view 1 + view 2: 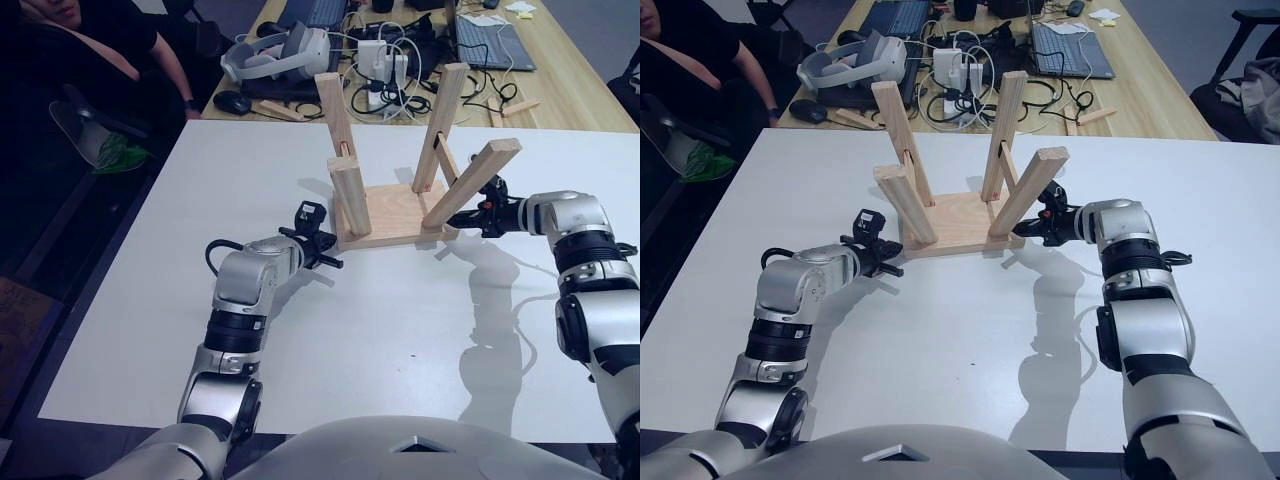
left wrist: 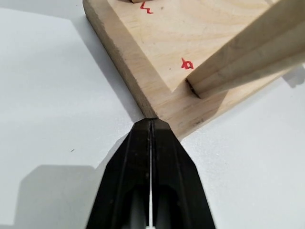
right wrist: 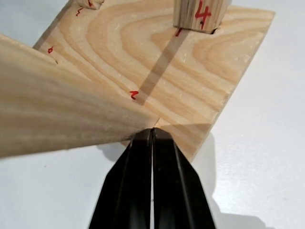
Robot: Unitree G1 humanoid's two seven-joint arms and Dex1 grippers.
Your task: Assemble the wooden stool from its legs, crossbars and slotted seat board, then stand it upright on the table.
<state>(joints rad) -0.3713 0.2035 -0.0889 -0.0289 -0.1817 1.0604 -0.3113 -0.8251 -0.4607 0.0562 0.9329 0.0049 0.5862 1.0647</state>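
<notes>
"What carried everything?"
"A white table (image 1: 400, 330)."
"And what lay directly on it?"
"Just the wooden seat board (image 1: 385, 215), flat on the tabletop, toward the far middle."

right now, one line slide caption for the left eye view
Upside-down stool on the white table, left end effector and right end effector shut at opposite edges of its seat board.

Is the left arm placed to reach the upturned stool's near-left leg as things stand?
Probably yes: the left gripper sits shut at the corner of the seat board, right beside that leg, nothing between; it must open first.
</notes>
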